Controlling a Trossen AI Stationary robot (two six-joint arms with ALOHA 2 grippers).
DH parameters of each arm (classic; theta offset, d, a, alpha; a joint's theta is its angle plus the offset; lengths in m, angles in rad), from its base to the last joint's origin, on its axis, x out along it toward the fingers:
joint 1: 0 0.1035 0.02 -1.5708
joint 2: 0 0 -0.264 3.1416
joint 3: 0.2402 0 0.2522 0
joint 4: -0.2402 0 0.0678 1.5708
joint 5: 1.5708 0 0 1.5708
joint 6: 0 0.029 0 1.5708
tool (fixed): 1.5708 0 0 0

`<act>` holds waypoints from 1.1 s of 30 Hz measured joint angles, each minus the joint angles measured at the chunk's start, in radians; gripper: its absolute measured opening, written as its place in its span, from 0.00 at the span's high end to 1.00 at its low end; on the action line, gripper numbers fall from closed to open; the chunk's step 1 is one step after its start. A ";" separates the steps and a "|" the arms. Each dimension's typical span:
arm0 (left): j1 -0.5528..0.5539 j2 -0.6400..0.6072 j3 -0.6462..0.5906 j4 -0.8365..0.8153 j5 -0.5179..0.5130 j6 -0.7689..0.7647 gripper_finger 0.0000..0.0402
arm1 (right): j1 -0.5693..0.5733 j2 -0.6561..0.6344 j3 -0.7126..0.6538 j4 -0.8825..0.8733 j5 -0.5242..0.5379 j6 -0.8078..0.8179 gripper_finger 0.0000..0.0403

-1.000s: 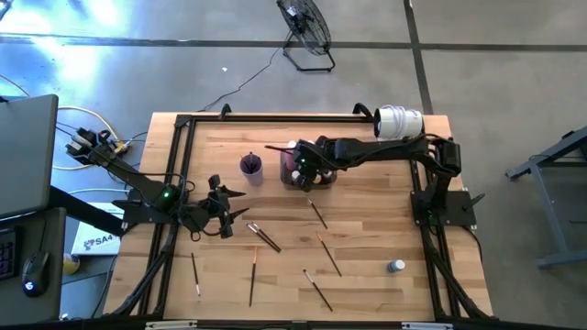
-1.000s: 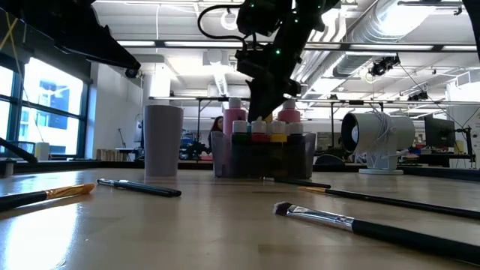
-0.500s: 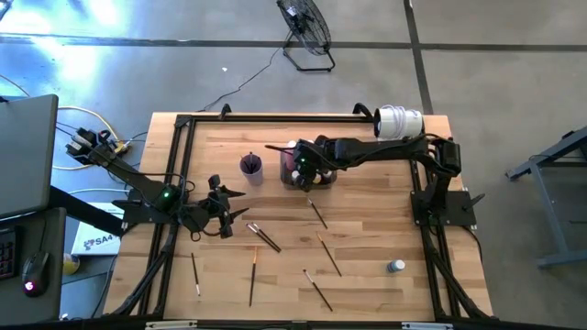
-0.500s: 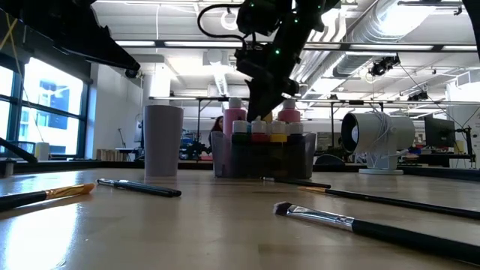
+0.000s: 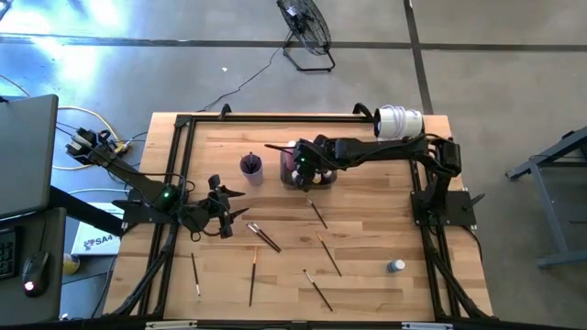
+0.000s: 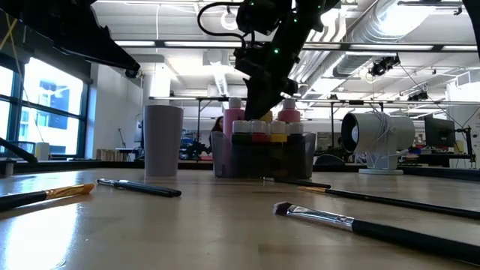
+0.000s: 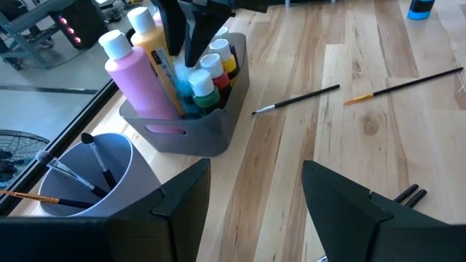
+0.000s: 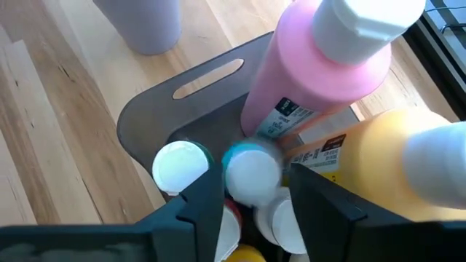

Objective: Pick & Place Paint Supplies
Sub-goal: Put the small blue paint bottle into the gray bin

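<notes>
- Big workshop space behind the wooden tabletop [image 5: 367, 220], with a floor fan [image 5: 307, 27] out past the far edge and a white spotlight-looking lamp [image 5: 399, 121] sitting at the far right corner.
- Right gripper [image 8: 251, 191] is down inside the dark grey tray [image 7: 211, 127], its fingers on either side of a tiny white-capped bottle [image 8: 253, 171]. The cap shows between them, but I can't tell if they're actually pressing on it or just standing around it.
- That tray is already pretty full: tall pink bottle [image 8: 320, 69], tall yellow-orange bottle [image 8: 378, 167], plus a cluster of the small capped ones [image 7: 206, 76].
- Purple cup [image 7: 84, 171] sits just beside the tray and has a few brushes standing in it.
- Left gripper [image 5: 225, 213] is parked over the left part of the tabletop, fingers spread apart with nothing in them.
- Several dark-handled paintbrushes [image 5: 316, 213] are scattered flat on the wood on the near side of the tray, including one with an orange tip [image 6: 64, 192].
- One small white-capped blue bottle [image 5: 395, 266] stands alone near the right front, well apart from the tray.
</notes>
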 joint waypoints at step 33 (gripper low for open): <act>0.000 0.000 0.000 -0.005 0.005 -0.021 0.47 | 0.117 -0.286 0.000 -0.217 -0.407 0.020 0.61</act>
